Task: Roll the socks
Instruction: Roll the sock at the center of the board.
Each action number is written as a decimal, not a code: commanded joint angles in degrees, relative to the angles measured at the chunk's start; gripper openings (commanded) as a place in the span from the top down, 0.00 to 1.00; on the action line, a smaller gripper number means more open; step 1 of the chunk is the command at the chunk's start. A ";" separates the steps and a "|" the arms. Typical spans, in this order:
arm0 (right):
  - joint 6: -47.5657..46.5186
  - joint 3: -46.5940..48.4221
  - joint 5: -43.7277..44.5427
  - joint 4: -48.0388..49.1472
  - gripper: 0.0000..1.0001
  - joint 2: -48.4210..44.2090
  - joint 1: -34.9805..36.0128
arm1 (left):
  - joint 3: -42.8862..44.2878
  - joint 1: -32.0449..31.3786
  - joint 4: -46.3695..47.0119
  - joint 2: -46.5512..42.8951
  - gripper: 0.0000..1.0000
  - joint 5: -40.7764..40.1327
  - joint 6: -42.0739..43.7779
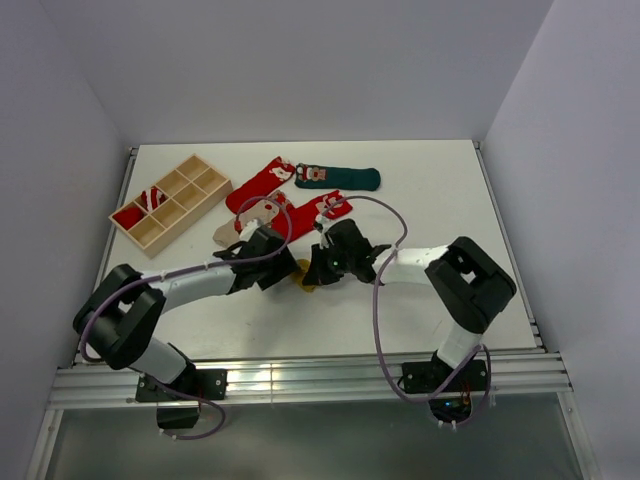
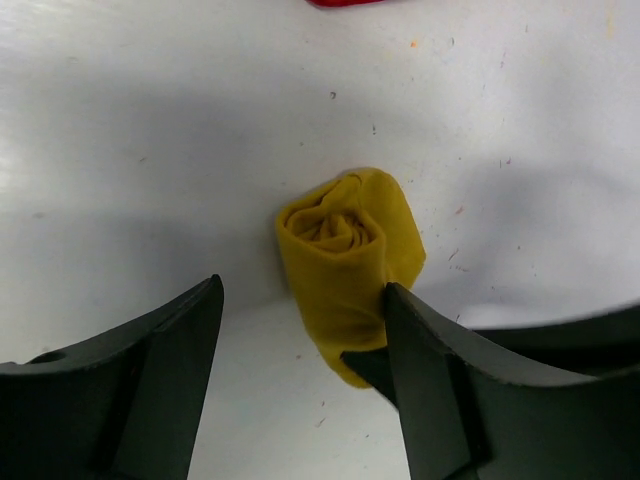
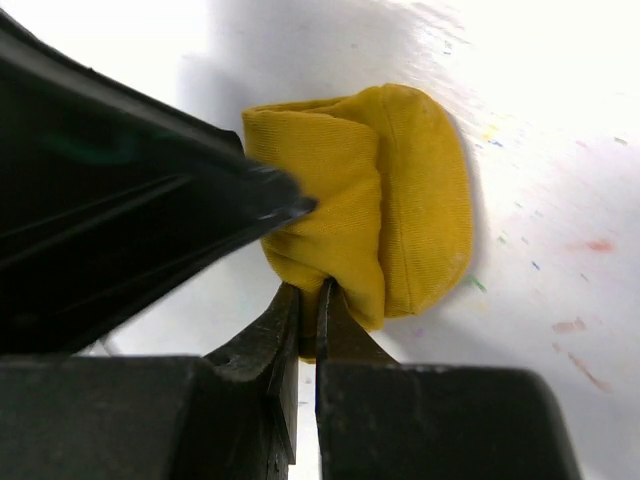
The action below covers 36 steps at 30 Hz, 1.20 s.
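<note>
The mustard yellow sock lies rolled into a tight bundle on the white table between the two arms. My left gripper is open. Its right finger touches the roll's side, while the left finger stands apart from it. My right gripper is shut, pinching a fold at the lower edge of the yellow roll. Behind the grippers lie other socks: a red one, a dark green one, a red-and-white one and a beige one.
A wooden compartment tray stands at the back left, with red fabric in its left compartment. The two arms meet at mid-table, cables looping above them. White walls close in the table's sides and back.
</note>
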 commanded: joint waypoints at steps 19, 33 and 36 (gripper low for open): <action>7.02 0.23 -26.31 1.26 1.00 14.34 -9.81 | -11.14 0.23 15.15 -5.28 0.30 -0.91 -4.68; 5.18 -2.14 -21.40 2.23 1.00 8.65 -9.54 | -7.01 0.15 6.47 2.63 0.81 -0.21 -4.16; 3.60 -3.89 -16.41 2.67 0.85 5.04 -8.76 | -5.78 0.15 4.35 2.63 0.93 -0.04 -2.76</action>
